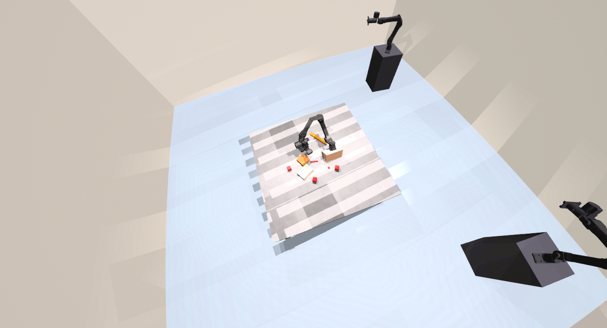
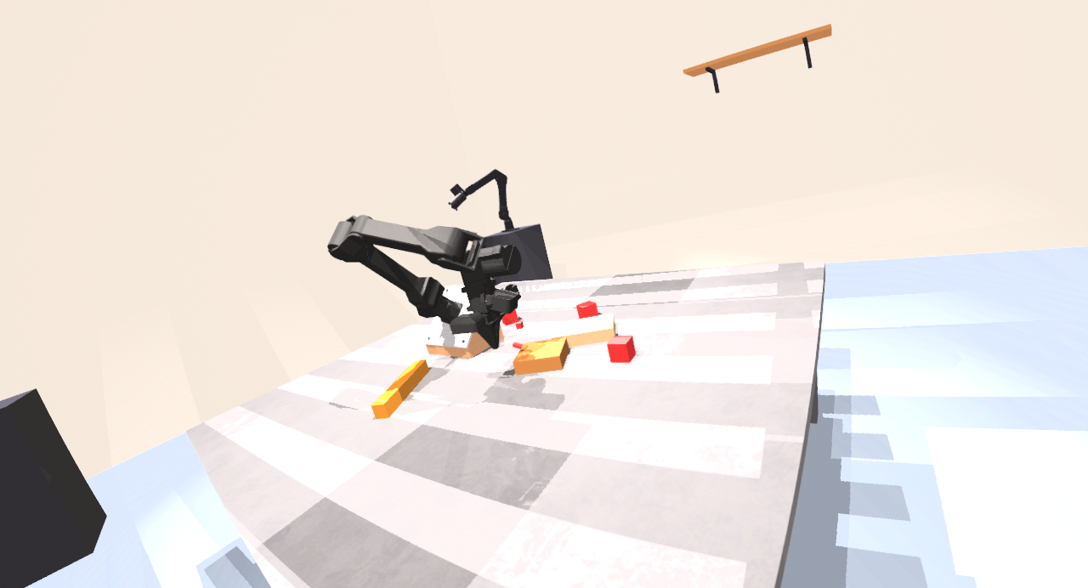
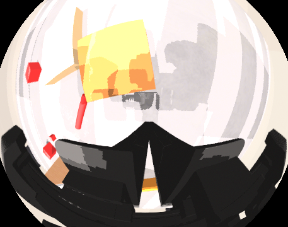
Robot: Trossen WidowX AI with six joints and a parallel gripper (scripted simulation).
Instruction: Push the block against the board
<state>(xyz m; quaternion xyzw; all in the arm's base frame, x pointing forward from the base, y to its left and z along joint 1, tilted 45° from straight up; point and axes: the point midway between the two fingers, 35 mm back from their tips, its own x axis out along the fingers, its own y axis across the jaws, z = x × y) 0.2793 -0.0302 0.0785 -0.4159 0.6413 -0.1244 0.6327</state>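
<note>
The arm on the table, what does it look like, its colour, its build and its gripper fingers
The arm is matte black to dark charcoal all over, built from blocky, angular links with bulkier housings at the joints. No cables, labels or markings can be made out on it. The gripper is the same black, with two flat, wedge-shaped fingers that taper toward their tips, on a broad dark body with grey-lit facets.

On the striped table (image 1: pixel 339 198) there are three red cubes (image 1: pixel 336 168), one orange square block (image 1: pixel 302 159), one pale flat board (image 1: pixel 305 172), one long orange bar (image 1: pixel 317 137) and one tan box (image 1: pixel 333 155). Two or perhaps three thin red bits (image 1: pixel 314 161) lie among them, too small to count surely. Around the table stand two black pedestals (image 1: pixel 382 68).
</note>
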